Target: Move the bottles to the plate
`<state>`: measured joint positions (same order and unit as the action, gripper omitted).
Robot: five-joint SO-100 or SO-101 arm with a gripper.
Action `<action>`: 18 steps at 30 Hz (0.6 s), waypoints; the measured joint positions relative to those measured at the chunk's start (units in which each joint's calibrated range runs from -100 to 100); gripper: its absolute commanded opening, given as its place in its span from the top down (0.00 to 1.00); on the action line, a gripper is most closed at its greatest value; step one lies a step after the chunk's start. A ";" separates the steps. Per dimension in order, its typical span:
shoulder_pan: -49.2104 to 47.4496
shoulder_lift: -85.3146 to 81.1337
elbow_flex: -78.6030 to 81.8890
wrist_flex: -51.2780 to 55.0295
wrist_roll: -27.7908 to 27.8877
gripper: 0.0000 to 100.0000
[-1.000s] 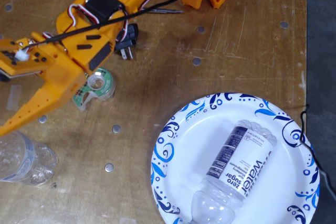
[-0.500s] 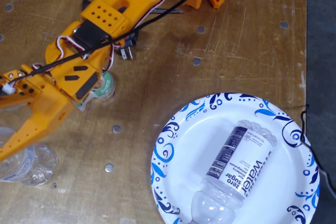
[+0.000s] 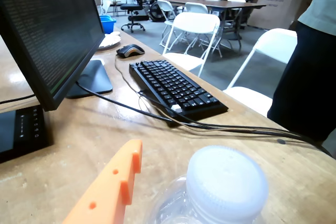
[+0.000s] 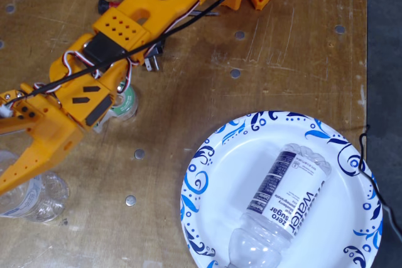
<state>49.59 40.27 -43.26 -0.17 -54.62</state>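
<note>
in the fixed view the wooden table [image 4: 276,61] runs to a rounded corner at the upper right, with bare board between the orange arm [image 4: 107,48] at the upper left and the plate [image 4: 207,174] at the lower right. the plate reaches almost to the table's right edge and is cut off by the picture's bottom edge. on it lies the labelled bottle [image 4: 282,202], on its side, slanting from upper right to lower left. the second bottle [image 4: 34,196] sits at the far left edge, well apart from the plate, with the gripper [image 4: 16,177] over it; one orange finger [image 3: 107,192] shows beside its white cap [image 3: 226,184] in the wrist view. the jaws are partly open. a green tape dispenser [image 4: 122,106] peeks from under the arm.
</note>
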 measured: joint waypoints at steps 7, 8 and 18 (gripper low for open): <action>0.00 0.08 0.00 0.00 0.00 0.67; 0.00 0.08 0.00 0.00 0.00 0.68; -0.09 0.08 0.00 0.00 0.00 0.68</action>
<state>49.50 40.35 -43.26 -0.17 -54.62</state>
